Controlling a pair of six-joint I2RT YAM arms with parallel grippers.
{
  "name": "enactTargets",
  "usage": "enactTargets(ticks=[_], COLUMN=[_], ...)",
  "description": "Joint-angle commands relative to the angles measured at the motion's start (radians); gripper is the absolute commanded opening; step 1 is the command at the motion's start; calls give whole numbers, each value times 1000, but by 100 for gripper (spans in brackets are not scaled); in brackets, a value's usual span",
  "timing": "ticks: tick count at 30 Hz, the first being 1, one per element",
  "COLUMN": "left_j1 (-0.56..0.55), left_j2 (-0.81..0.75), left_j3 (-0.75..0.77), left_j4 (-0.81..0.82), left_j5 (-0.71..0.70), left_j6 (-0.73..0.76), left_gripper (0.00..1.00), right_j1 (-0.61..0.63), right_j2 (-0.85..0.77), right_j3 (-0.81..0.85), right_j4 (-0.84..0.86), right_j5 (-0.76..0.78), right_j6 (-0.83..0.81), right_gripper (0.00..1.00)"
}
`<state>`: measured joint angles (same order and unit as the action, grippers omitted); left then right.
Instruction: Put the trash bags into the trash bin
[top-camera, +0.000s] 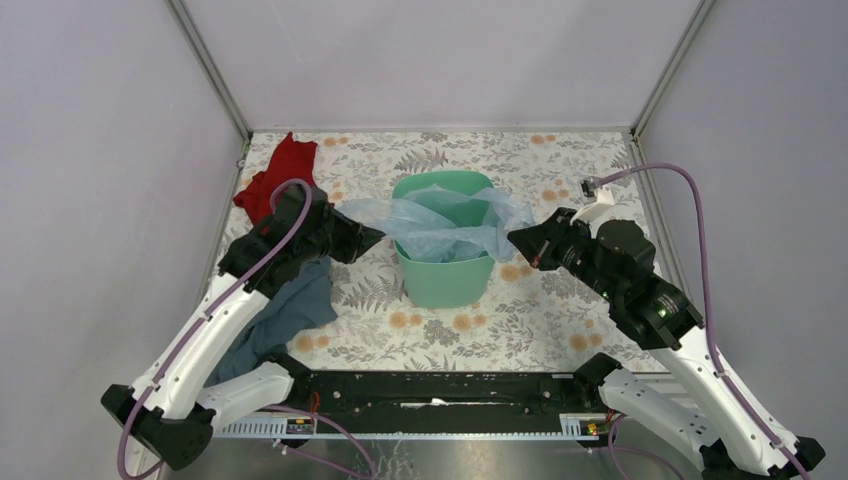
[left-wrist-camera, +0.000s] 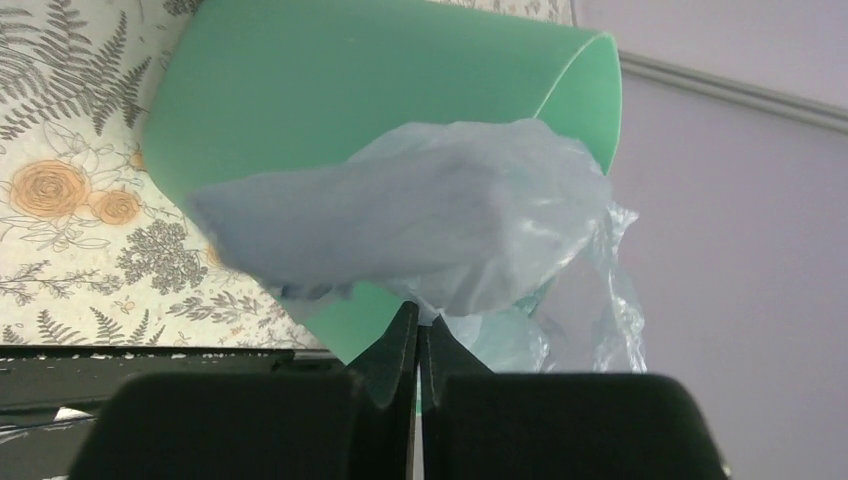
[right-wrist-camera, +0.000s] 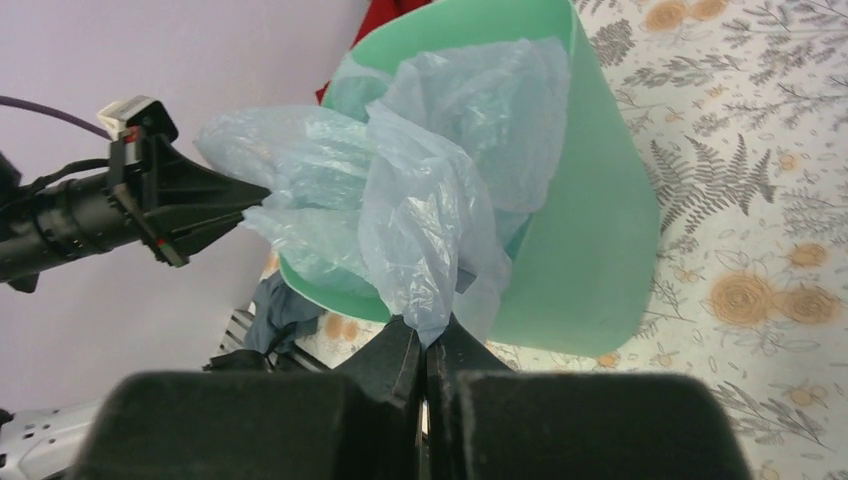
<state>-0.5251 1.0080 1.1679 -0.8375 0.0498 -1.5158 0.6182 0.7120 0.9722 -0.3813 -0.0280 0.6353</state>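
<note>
At the nine o'clock rim of the trash bin (top-camera: 445, 285), the left gripper (top-camera: 378, 236) is clenched on one edge of the trash bag (top-camera: 450, 225). At three o'clock the right gripper (top-camera: 513, 238) pinches the opposite edge. The thin, crinkly, translucent pale-blue film stretches between them and sags partly into the smooth mint-green tub with its rounded-square rim and tapering sides. The step looks like spreading the bag over the opening; next, both edges probably need lowering past the rim. A red cloth (top-camera: 280, 175) lies at ten o'clock, a grey-blue cloth (top-camera: 295, 305) at eight.
</note>
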Motion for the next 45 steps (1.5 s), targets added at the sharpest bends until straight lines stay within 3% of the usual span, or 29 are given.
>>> enactTargets(ticks=[1,7,14,20,25,32,45], left_j1=[2,1,1,-2,-31,-78,-79], left_j2=[-67,-161,-232,-249,-272,-273,-196], left_j3=[-104,-274,-280,-389,-441,-537,-524], left_j4=[177,383,388,495,485,468,402], left_j5=[125,248,268,434,477,439,244], left_j6=[8,58,230,249,325,368,496], left_gripper=[0,0,0,0,0,0,0], right_j1=[5,5,5,5,5,5,5], right_j2=[-17,-35,-37,-30,-30,-5,109], right_j3=[-12,-30,-29,-33,-30,-33,-128], right_j4=[-40,-69,-113,-142,-154,-164,-64], right_j5=[59,103,173,224,250,300,490], right_j6=[-30,-41,-66,-72,-77,-92,-233], right_gripper=[0,0,0,0,0,0,1])
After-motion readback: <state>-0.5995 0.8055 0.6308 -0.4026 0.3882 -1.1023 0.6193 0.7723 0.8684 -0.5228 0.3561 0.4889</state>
